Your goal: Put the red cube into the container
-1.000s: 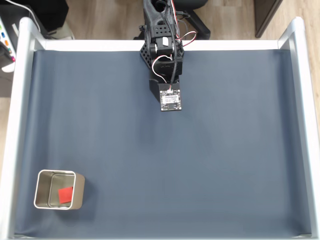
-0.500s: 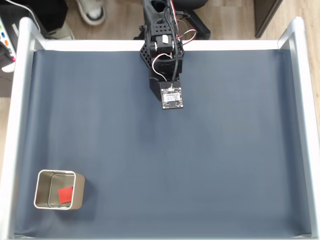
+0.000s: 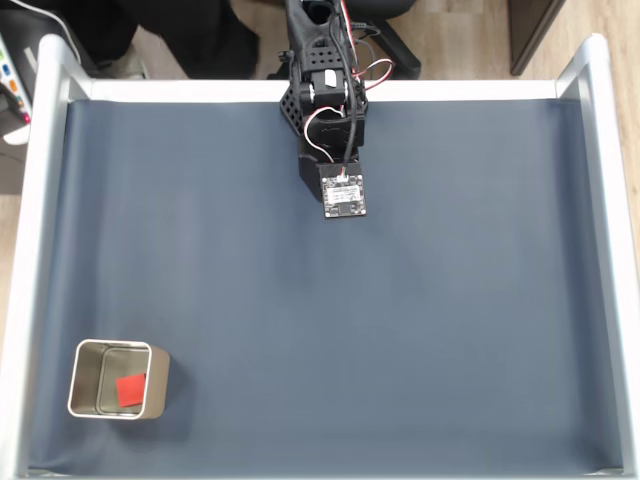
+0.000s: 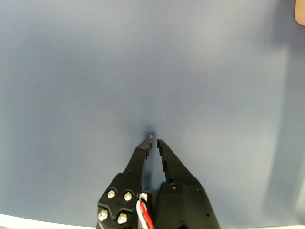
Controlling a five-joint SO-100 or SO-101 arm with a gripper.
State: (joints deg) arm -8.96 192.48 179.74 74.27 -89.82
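1. I see the red cube point(image 3: 131, 389) lying inside the container point(image 3: 90, 349), at the fixed view's lower-left corner
2. My gripper point(image 4: 153, 140), jaws nearly closed and empty, sits well apart at top centre; the cube lies diagonally down-left of it

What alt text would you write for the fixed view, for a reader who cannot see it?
Seen from above, a small red cube lies inside a square metal tin at the lower left of a dark blue mat. A black robot arm sits folded at the top centre, far from the tin. Pale rails frame the mat.
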